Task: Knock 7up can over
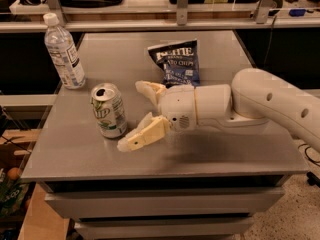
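Note:
The 7up can (pixel 108 110), silver-white with a green logo, stands upright on the grey table (pixel 70 149) at the left of centre. My gripper (pixel 131 115) reaches in from the right, just to the right of the can, with its two cream fingers spread open. The near finger (pixel 142 135) is well above the table, in front of the can's right side, very close to it. The far finger (pixel 149 90) points toward the can's upper part with a small gap. Nothing is held.
A clear water bottle (pixel 63 52) with a white cap stands at the table's back left, behind the can. A dark blue chip bag (pixel 175 63) lies behind my wrist. A shelf rail runs along the back. The table's front and left edges are near the can.

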Tool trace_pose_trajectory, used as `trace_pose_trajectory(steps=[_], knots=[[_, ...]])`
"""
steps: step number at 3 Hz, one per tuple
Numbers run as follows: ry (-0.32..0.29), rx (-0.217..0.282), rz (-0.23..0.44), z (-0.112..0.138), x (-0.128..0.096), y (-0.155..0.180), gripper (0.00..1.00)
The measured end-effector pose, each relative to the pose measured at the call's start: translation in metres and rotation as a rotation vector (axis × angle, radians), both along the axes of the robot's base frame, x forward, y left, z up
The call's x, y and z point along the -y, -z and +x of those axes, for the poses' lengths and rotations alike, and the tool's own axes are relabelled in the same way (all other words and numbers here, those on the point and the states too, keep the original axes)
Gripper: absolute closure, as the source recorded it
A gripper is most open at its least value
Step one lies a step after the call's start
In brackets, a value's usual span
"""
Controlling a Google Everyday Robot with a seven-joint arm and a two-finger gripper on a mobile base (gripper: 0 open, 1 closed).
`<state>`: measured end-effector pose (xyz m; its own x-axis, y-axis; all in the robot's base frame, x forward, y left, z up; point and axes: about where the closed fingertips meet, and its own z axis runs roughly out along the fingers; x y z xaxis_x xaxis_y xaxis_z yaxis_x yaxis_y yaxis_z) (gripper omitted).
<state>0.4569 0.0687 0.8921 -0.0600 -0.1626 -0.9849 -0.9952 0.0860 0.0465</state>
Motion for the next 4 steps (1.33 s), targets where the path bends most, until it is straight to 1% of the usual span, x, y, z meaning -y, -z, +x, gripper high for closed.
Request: trace_pose_trajectory(steps=[1, 2, 3, 4], knots=[[0.016, 0.001, 0.062, 0.001, -0.010, 0.003, 0.00], [0.024, 0.012, 0.103, 0.004, -0.019, 0.003, 0.00], [0.027, 0.033, 0.118, 0.009, -0.027, 0.002, 0.00], [0.028, 0.045, 0.123, 0.012, -0.032, -0.001, 0.17]])
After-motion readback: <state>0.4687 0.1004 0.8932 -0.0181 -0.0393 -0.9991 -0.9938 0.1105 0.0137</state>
